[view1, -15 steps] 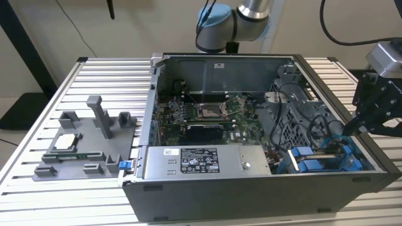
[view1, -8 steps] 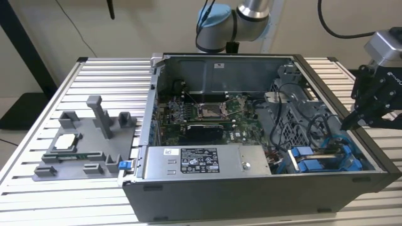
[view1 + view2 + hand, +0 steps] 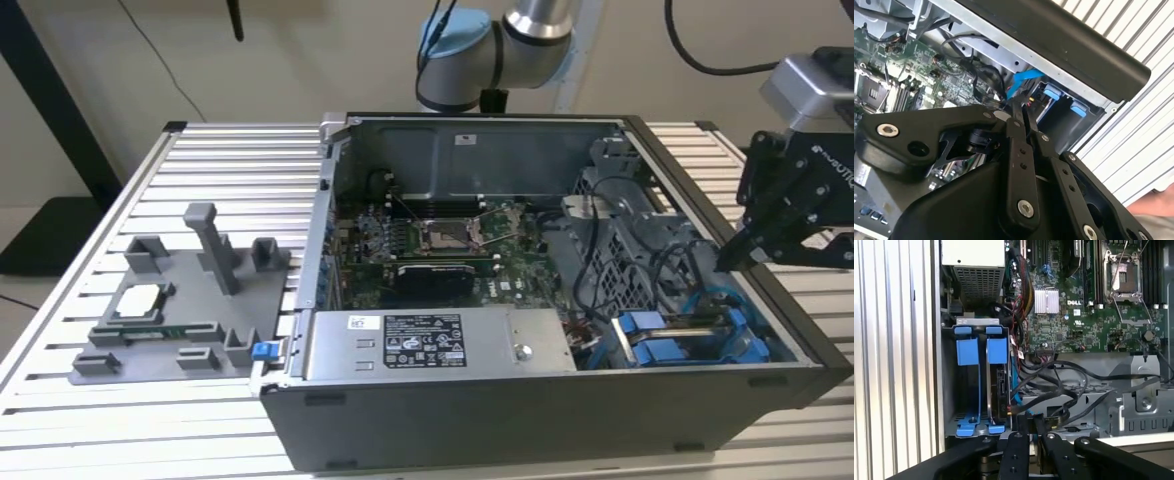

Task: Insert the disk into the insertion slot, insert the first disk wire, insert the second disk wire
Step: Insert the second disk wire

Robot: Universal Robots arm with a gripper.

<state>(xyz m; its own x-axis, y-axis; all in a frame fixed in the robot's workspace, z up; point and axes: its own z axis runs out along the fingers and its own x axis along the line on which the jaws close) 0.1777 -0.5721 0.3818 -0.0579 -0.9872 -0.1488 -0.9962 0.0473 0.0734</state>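
Note:
In the first wrist view the disk (image 3: pixel 1000 385) stands edge-on in its blue frame (image 3: pixel 997 350) inside the insertion slot of the grey drive cage (image 3: pixel 974 321). A second blue frame (image 3: pixel 967 351) sits in the bay beside it. A flat blue wire (image 3: pixel 1015 390) and several black wires (image 3: pixel 1054 385) run past the disk's end. My gripper (image 3: pixel 1029 421) hovers just off that end, fingers together; whether they pinch a wire is hidden. In the exterior view the gripper (image 3: pixel 731 262) hangs over the case's right wall above the cage (image 3: pixel 694 340). The second wrist view shows its tips (image 3: pixel 1021 112) by the blue wire (image 3: pixel 1024 80).
The open computer case lies on a slatted table (image 3: pixel 227 160). A grey labelled power-supply box (image 3: pixel 427 340) sits next to the cage, and the motherboard (image 3: pixel 441 240) lies behind it. A grey fixture with parts (image 3: pixel 187 300) stands at the exterior view's left. Something skin-coloured, perhaps a hand (image 3: pixel 1154 205), shows at one corner.

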